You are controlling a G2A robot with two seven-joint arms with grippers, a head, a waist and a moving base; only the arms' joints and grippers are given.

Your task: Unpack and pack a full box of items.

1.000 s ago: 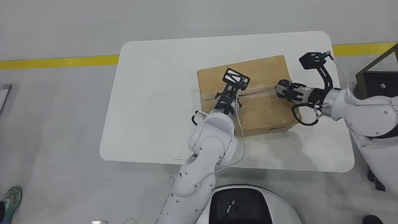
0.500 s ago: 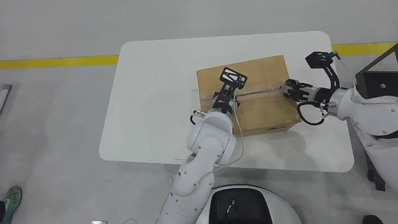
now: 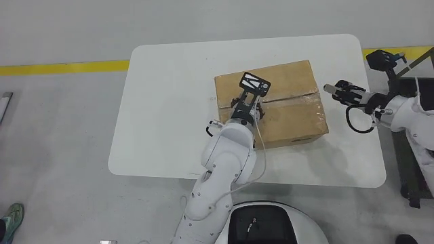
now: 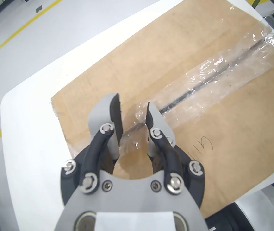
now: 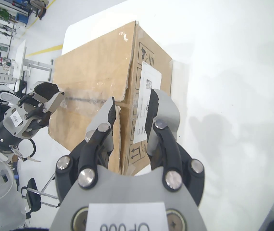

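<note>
A taped, closed cardboard box sits right of centre on the white table. Clear tape runs along its top seam. My left gripper hovers over the box's left end. In the left wrist view this gripper is open, its fingers either side of the crumpled tape end. My right gripper is open just off the box's right end, not touching it. In the right wrist view it faces the box's corner and a white label.
A dark green frame stands beyond the table's right edge, near my right arm. A yellow line crosses the floor behind the table. The table's left half is bare.
My right gripper has drawn back to the right, from over the box's right end to just clear of it. The left gripper has stayed over the tape at the left end.
</note>
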